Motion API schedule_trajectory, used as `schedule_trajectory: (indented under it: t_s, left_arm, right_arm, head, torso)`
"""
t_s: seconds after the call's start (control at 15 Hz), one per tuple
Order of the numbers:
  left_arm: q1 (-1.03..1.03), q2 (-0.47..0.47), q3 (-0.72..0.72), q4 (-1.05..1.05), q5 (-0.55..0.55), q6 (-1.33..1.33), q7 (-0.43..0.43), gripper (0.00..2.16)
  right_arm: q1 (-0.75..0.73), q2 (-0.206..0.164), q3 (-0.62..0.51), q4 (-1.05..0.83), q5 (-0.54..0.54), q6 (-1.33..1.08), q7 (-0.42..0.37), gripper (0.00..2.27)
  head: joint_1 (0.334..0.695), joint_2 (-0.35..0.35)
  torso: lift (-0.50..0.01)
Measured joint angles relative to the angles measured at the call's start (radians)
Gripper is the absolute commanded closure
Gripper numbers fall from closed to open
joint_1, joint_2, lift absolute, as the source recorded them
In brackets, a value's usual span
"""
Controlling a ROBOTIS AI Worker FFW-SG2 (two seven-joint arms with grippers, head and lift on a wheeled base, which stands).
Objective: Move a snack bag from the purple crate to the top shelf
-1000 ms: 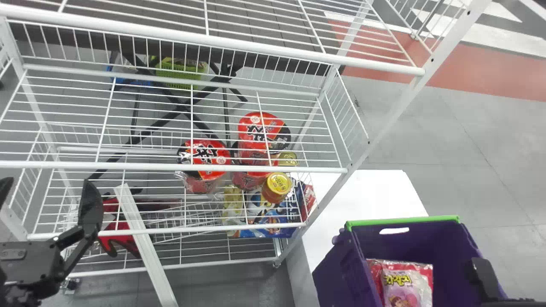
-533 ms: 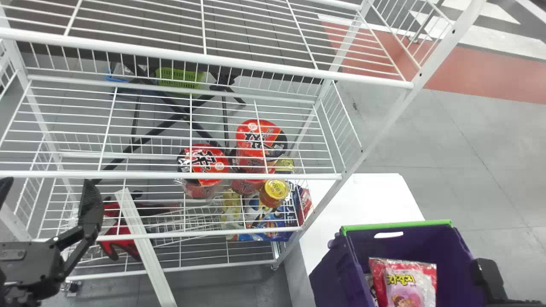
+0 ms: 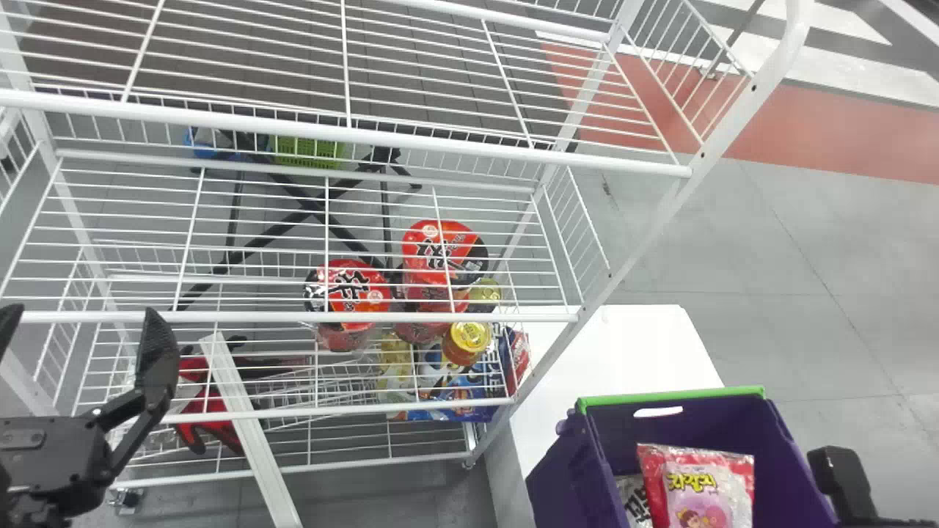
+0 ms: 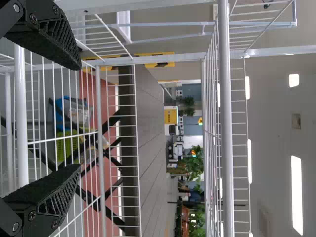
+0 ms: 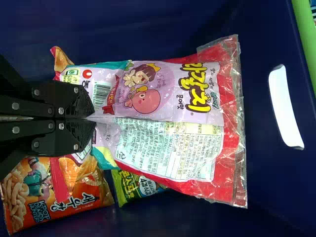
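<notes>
At the left edge of the head view my left gripper [image 3: 79, 330] is held open before the rack, and its parted fingers also show in the left wrist view, where the left gripper [image 4: 78, 116] holds nothing. Part of my right gripper [image 3: 842, 480] appears over the right side of the purple crate [image 3: 697, 422]. The right wrist view shows the right gripper [image 5: 93, 117] shut on the end of the red and pink snack bag [image 5: 170, 101]. This snack bag [image 3: 697, 488] is above other bags inside the crate. The top shelf [image 3: 348, 134] spans the upper head view.
Red noodle cups [image 3: 444, 253] and a yellow-lidded jar [image 3: 469, 337] stand on lower rack levels. A white table [image 3: 623, 345] is right of the rack post [image 3: 631, 257]. Other snack bags [image 5: 59, 190] lie in the crate.
In the head view, rack and crate have shifted downward and slightly left. The gripped bag has risen relative to the crate, uncovering part of another bag beside it. The left gripper keeps its opening.
</notes>
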State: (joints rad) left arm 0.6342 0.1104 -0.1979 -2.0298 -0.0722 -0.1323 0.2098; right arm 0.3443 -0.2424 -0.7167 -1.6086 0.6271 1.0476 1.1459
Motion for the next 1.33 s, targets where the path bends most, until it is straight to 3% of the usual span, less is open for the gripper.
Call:
schedule_trajectory:
  t_s: [1.33]
  left_arm:
    - [-0.019, -0.002, 0.000, 0.005, -0.009, 0.010, 0.006, 0.12]
  right_arm:
    - [0.005, 0.021, 0.004, -0.074, 0.004, 0.031, 0.012, 1.30]
  head:
    - [0.695, -0.350]
  torso:
    - [-0.189]
